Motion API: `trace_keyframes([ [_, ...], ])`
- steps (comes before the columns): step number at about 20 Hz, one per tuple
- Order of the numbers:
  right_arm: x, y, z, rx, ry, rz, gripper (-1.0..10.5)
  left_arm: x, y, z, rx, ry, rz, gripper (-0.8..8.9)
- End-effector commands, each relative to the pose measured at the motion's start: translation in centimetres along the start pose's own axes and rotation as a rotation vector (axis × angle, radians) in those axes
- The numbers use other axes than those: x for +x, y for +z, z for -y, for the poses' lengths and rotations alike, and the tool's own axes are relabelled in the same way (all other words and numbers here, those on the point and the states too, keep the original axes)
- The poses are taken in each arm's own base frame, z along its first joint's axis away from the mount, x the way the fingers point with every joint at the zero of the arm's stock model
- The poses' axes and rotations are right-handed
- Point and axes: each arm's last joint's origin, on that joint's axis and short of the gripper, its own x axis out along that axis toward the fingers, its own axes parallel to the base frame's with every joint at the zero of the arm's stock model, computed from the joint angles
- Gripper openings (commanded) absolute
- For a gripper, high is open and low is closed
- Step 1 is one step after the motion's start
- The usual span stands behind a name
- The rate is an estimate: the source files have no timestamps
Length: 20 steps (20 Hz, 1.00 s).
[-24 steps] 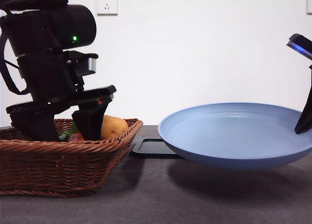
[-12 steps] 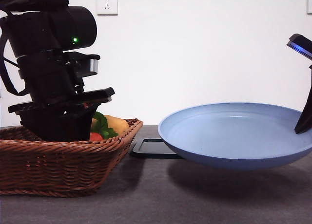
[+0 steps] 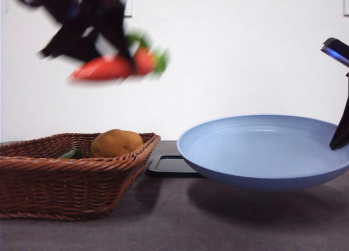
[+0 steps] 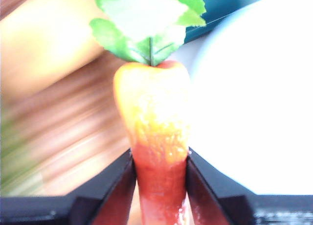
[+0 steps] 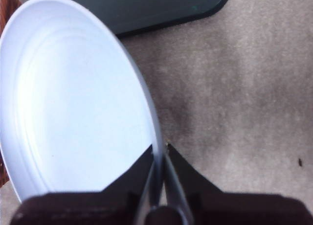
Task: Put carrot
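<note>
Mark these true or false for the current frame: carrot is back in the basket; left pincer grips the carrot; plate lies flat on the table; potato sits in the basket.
1. The carrot is in the basket: false, it is in the air above it.
2. The left pincer grips the carrot: true.
3. The plate lies flat on the table: false, the right pincer holds its rim and it hangs tilted above the table.
4. The potato sits in the basket: true.
</note>
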Motion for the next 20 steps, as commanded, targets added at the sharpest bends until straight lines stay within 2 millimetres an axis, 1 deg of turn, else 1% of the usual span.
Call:
trace_keyframes([
  [1, -0.1, 0.4, -0.4, -0.01, 0.021, 0.011, 0.0, 0.3, 1.5, 2.4, 0.128, -0.286, 0.077, 1.24],
  [3, 0.0, 0.3, -0.6, -0.02, 0.028, 0.004, 0.0, 0.8, 2.0, 4.4, 0.221, -0.324, 0.151, 1.24],
  [6, 0.1, 0.2, -0.8, -0.031, 0.034, -0.004, 0.0, 2.7, 1.4, 7.4, 0.364, -0.21, 0.196, 1.24],
  [7, 0.1, 0.1, -0.9, -0.033, 0.036, -0.006, 0.0, 3.6, 1.1, 8.0, 0.391, -0.171, 0.184, 1.24],
  [9, 0.2, 0.0, -1.1, -0.043, 0.042, -0.013, 0.0, 5.7, 0.3, 8.6, 0.406, -0.148, 0.127, 1.24],
  [11, 0.3, -0.1, -1.2, -0.048, 0.045, -0.017, 0.0, 8.1, -0.6, 8.9, 0.409, -0.154, 0.051, 1.24],
  [15, 0.3, -0.1, -1.2, -0.046, 0.043, -0.023, 0.0, 12.3, -2.0, 8.3, 0.394, -0.139, -0.068, 1.24],
  [18, 0.3, -0.3, -1.1, -0.038, 0.035, -0.043, 0.0, 14.0, -2.6, 7.7, 0.383, -0.127, -0.117, 1.26],
  [20, 0.3, -0.4, -1.0, -0.033, 0.03, -0.056, 0.0, 14.3, -2.8, 7.5, 0.38, -0.123, -0.129, 1.3],
])
